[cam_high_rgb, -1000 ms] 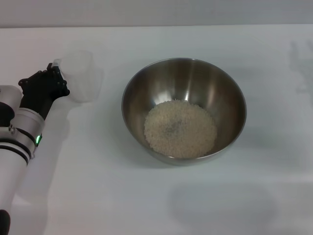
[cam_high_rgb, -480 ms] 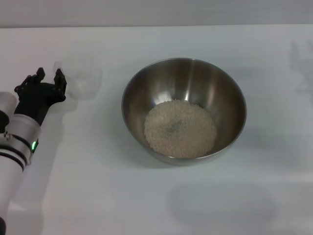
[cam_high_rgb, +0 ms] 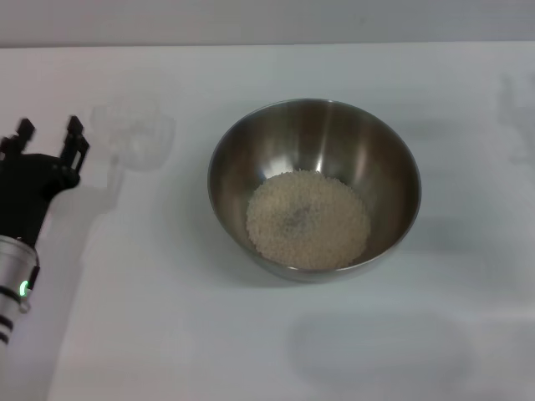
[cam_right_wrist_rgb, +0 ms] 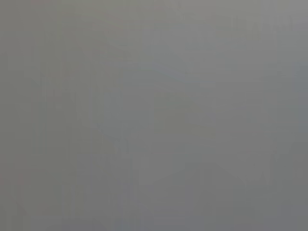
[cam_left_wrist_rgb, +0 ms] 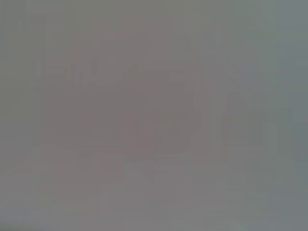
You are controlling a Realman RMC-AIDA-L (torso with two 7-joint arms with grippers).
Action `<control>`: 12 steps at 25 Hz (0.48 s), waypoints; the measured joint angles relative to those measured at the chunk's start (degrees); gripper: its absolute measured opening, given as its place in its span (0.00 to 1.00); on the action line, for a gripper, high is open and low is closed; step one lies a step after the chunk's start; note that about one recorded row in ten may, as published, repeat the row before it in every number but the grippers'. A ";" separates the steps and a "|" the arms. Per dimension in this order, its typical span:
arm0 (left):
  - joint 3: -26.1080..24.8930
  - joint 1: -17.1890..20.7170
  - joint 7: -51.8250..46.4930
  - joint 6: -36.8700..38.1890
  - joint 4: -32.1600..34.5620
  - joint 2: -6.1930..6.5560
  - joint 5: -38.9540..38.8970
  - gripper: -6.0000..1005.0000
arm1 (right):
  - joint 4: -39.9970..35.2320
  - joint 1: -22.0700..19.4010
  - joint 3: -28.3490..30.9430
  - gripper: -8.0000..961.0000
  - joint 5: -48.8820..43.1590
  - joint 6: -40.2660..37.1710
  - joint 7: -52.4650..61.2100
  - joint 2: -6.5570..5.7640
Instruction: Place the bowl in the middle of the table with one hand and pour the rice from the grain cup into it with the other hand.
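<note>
The steel bowl (cam_high_rgb: 314, 189) stands in the middle of the white table (cam_high_rgb: 167, 317). A pale heap of rice (cam_high_rgb: 308, 219) lies in its bottom. The clear grain cup (cam_high_rgb: 134, 134) stands upright and empty on the table to the left of the bowl. My left gripper (cam_high_rgb: 48, 137) is open and empty at the left edge, apart from the cup, to its left. My right gripper is out of view. Both wrist views show only plain grey.
The table's far edge (cam_high_rgb: 267, 43) runs along the top of the head view. A faint shadow (cam_high_rgb: 380, 349) lies on the table in front of the bowl.
My left gripper has let go of the grain cup and drawn back to the left and toward me. The cup stays standing on the table. The bowl has not moved.
</note>
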 joint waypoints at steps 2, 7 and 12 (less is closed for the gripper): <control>1.08 0.81 -0.02 5.89 -0.02 -0.03 0.54 0.67 | 0.32 -0.79 -1.35 0.51 -0.05 4.31 0.02 0.55; 2.58 -0.32 0.00 7.03 0.35 -0.05 0.59 0.67 | -1.36 -2.24 -3.74 0.51 -0.16 13.53 0.24 1.09; 2.35 -0.21 -0.45 7.31 0.40 0.02 0.23 0.67 | -1.04 -3.40 -4.56 0.51 -0.18 14.18 0.82 1.16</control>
